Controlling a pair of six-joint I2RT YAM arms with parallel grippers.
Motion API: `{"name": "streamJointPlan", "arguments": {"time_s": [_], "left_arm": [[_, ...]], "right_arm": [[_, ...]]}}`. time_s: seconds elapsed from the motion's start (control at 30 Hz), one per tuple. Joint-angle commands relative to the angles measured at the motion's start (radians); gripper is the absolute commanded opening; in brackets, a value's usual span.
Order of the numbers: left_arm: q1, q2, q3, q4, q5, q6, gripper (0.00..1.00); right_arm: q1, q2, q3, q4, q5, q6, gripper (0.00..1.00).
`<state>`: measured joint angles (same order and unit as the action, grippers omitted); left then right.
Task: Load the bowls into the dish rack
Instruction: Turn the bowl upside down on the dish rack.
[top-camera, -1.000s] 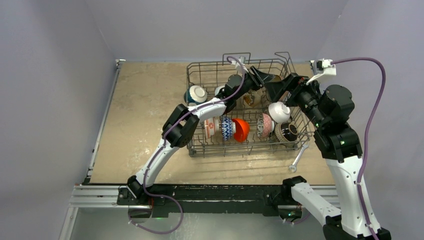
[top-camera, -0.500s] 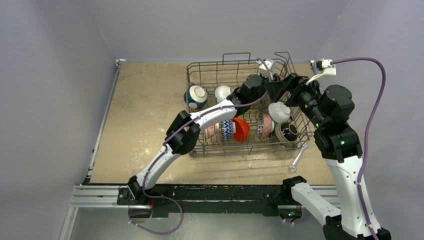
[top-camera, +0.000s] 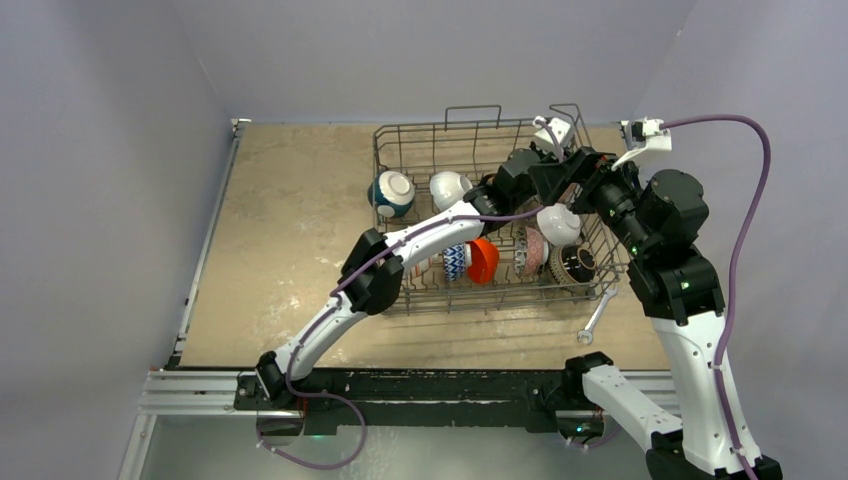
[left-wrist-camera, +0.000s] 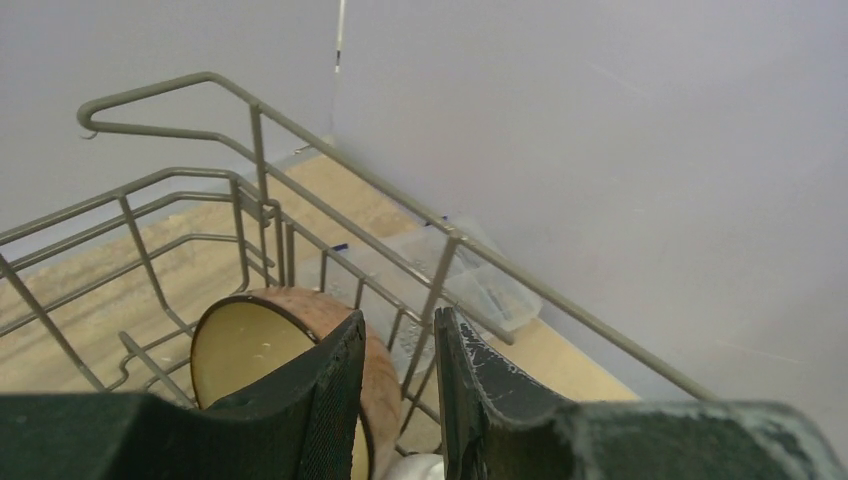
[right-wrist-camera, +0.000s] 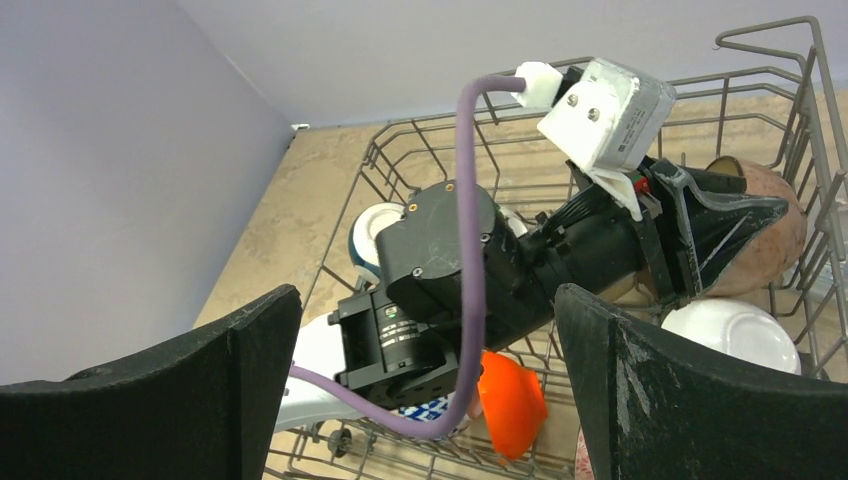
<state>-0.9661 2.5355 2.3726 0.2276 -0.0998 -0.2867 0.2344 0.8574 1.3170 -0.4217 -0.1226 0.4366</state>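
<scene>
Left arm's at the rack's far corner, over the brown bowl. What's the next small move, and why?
Probably close the left fingers fully on the wall of the brown bowl before moving it. The wall sits between them, but a gap shows beside one finger, so the grip looks loose.

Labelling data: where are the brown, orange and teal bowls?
brown bowl (left-wrist-camera: 243, 348): left wrist view, cream inside.
orange bowl (top-camera: 484, 258): top view, outer wall.
teal bowl (top-camera: 396, 187): top view, white underside.

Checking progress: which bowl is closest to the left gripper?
The brown bowl, cream inside, in the dish rack's far right corner; the left gripper is right at its rim.
</scene>
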Motion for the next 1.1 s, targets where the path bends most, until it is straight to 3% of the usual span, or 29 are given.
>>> {"name": "streamJointPlan", "arguments": {"time_s": [0.0,0.17,0.43,0.87,0.97,1.07], "left_arm": [[0.007,0.059,0.084,-0.037,-0.049,0.057,0.31],[0.015,0.056,0.041,-0.022,-0.047,-0.048,0.45],[0.047,0.088,0.037,0.032,0.062,-0.242,0.36],[0.067,0.129,0.033,0.072,0.158,-0.4,0.39],[0.068,0.135,0.031,0.096,0.177,-0.42,0.29],[0.071,0.13,0.021,0.112,0.19,-0.434,0.05]], "right_arm": [[-0.002,-0.002,0.014,0.014,-0.005,-0.019,0.99],[-0.003,-0.002,0.013,0.01,-0.008,-0.021,0.99],[-0.002,-0.006,0.02,0.003,-0.003,-0.026,0.99],[-0.003,-0.01,0.022,0.0,-0.008,-0.026,0.99],[-0.003,-0.01,0.022,-0.003,-0.009,-0.026,0.99],[-0.002,-0.01,0.024,-0.003,-0.008,-0.026,0.99]]}}
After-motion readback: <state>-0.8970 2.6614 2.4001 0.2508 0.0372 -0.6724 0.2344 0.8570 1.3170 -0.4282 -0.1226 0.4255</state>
